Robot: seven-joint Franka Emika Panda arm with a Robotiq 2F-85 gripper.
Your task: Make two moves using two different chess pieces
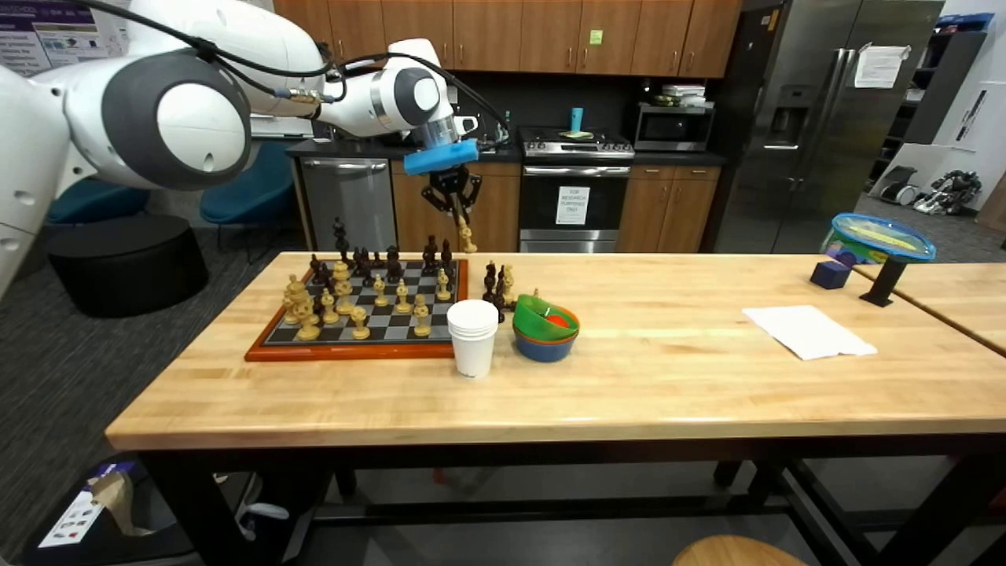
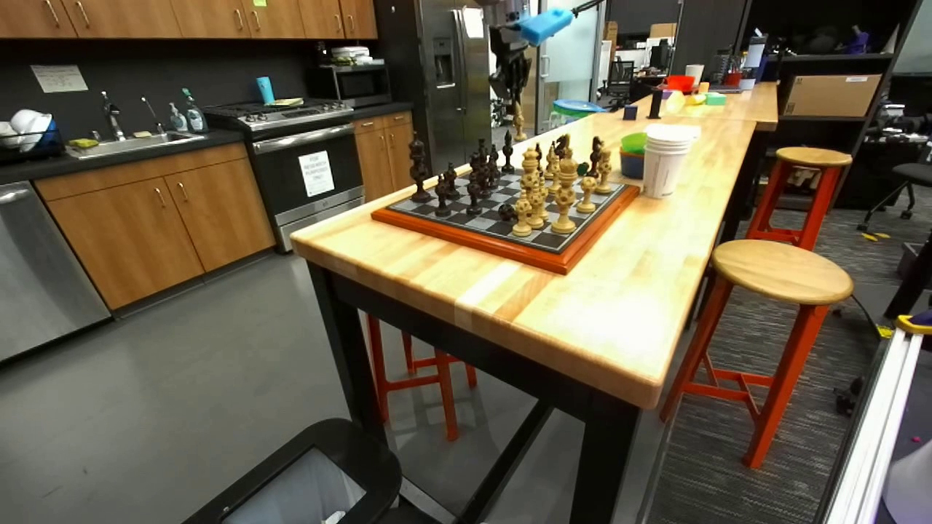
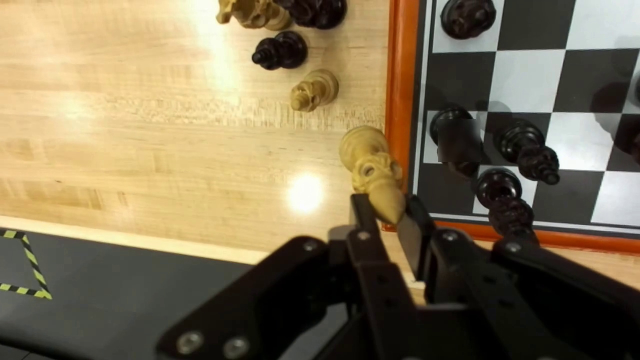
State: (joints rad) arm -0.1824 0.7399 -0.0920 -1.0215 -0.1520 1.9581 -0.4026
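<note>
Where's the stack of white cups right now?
In an exterior view, the white cups stand on the table by the near right corner of the chessboard, left of the colored bowls.

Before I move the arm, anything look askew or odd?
Yes: the green bowl sits tipped above the blue bowl, beside the white cups, instead of nesting flat. The pale chess piece hangs slightly tilted in the fingers.
</note>
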